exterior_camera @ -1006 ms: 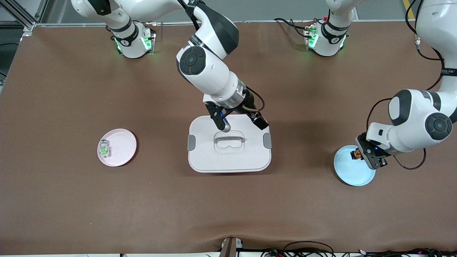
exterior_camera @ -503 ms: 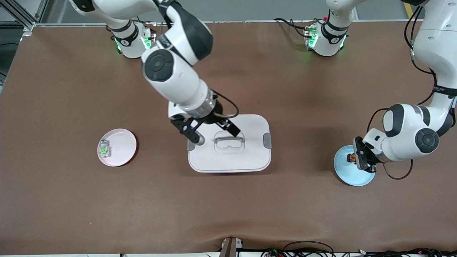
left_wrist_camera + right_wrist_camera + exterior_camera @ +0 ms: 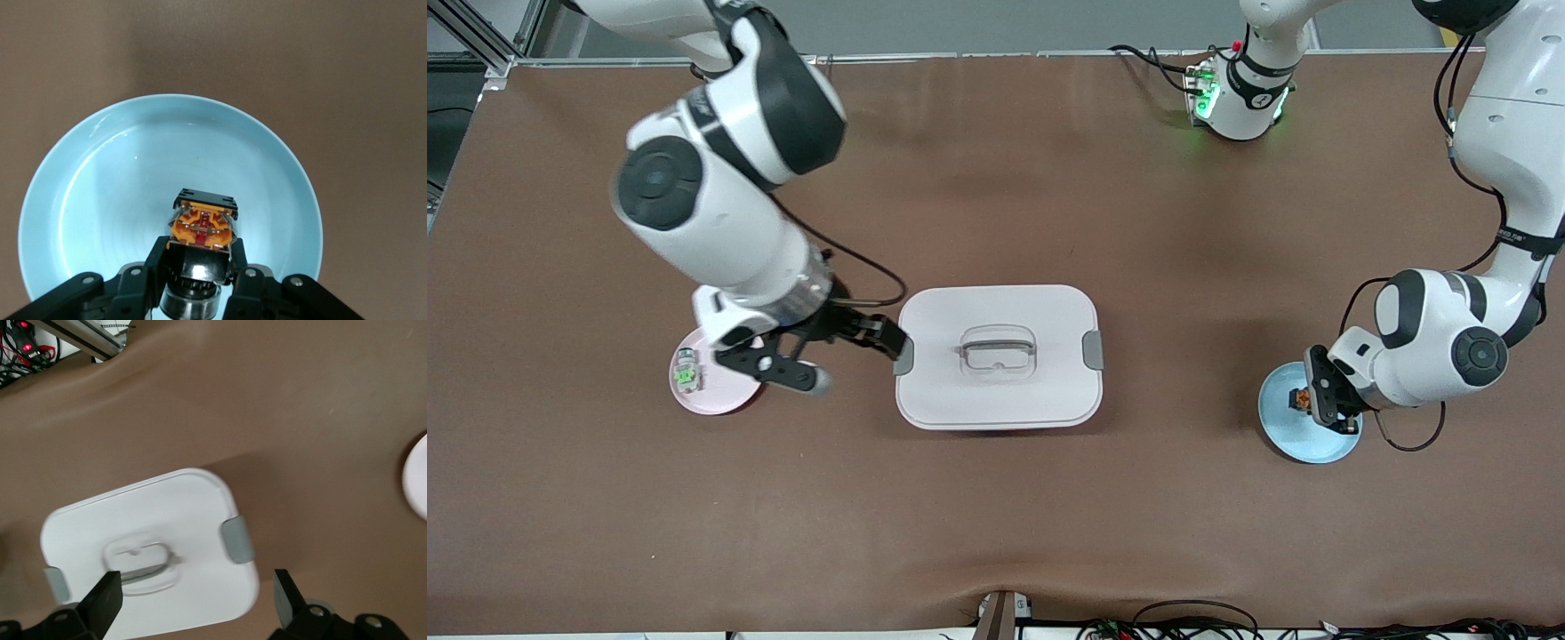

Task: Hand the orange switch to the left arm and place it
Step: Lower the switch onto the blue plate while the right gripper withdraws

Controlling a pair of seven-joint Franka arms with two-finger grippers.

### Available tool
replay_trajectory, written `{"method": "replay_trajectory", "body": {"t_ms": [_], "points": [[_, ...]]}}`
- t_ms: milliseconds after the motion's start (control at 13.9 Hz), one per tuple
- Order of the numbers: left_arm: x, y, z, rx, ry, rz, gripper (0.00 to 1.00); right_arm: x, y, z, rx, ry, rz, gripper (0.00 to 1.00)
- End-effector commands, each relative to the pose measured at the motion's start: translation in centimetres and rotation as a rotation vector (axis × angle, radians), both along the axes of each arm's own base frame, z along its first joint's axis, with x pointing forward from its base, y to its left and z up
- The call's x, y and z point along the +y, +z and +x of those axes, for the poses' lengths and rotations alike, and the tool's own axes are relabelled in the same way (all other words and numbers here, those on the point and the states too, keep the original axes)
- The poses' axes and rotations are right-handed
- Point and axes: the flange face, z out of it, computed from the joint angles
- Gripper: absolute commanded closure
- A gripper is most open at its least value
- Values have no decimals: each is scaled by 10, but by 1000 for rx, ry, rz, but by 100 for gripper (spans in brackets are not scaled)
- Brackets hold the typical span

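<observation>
We have the orange switch [image 3: 202,227] on the blue plate [image 3: 1294,436] at the left arm's end of the tabletop [image 3: 996,516], and our left hand [image 3: 1319,402] is right on it. In the left wrist view the two fingers [image 3: 155,267] stand on either side of the switch's lower body and appear to press its sides, so we judge the hand clamped on the switch. The switch looks upright, orange face toward the wrist camera, and seems to rest on the plate rather than hang clear of it, though we cannot be sure of that.

Our right hand [image 3: 783,356] is over the pink plate [image 3: 734,396] and the bare tabletop between that plate and the box [image 3: 996,391], at the right arm's end. Its fingers are spread apart and hold nothing. A pale component with a green middle [image 3: 686,371] lies on the pink plate.

The box stands on the tabletop between our two hands, in the straight line from the blue plate to the pink one. The left arm is by far the nearer to the switch, and it should now open and let go of it, leaving it on the blue plate; any passing over to the right hand must go above or around the box, not across its lid at plate height.
</observation>
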Motion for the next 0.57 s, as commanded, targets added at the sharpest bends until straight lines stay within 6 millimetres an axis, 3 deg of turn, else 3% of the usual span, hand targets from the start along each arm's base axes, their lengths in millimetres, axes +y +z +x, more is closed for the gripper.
{"method": "replay_trajectory", "body": {"t_ms": [0,72,144,503], "points": [[0,-2,1,-23,-41,18,57,-63,23,7,-15,123,-32,0],[3,0,1,-25,-35,18,13,-86,24,13,-15,155,-42,0],[8,7,2,-30,-20,25,0,-112,28,17,-17,188,-57,0],[13,88,7,-42,143,19,0,-224,34,27,7,265,-73,0]]}}
